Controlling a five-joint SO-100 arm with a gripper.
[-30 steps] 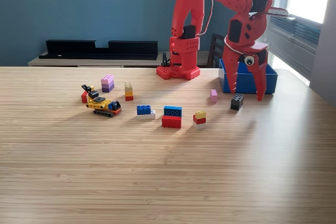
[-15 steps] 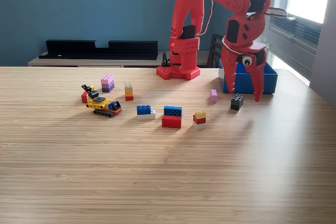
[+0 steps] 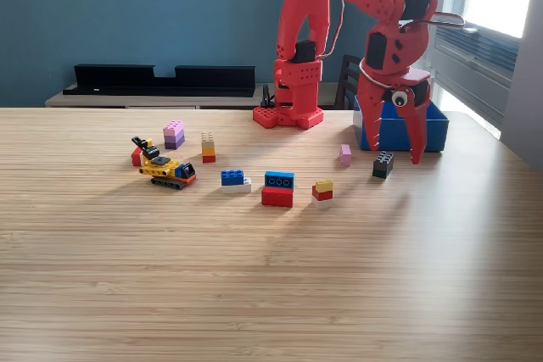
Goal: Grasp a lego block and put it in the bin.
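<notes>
Black block [image 3: 383, 164] sits on the bench [image 3: 271, 277] just in front of the bin [image 3: 433, 131], and in front of the gripper [image 3: 391, 155], whose empty jaws hang spread wide, slightly above and behind it, tips near bench level.

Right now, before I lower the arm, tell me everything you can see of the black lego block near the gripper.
The black lego block is small, glossy plastic by its look, with studs on top; it seems two layers tall. It sits upright on the wooden table, alone, touching no other brick. The pink block lies apart on its exterior-view left. The blue bin stands behind it. The open gripper hangs just above and behind it, not touching as far as I can tell.
</notes>
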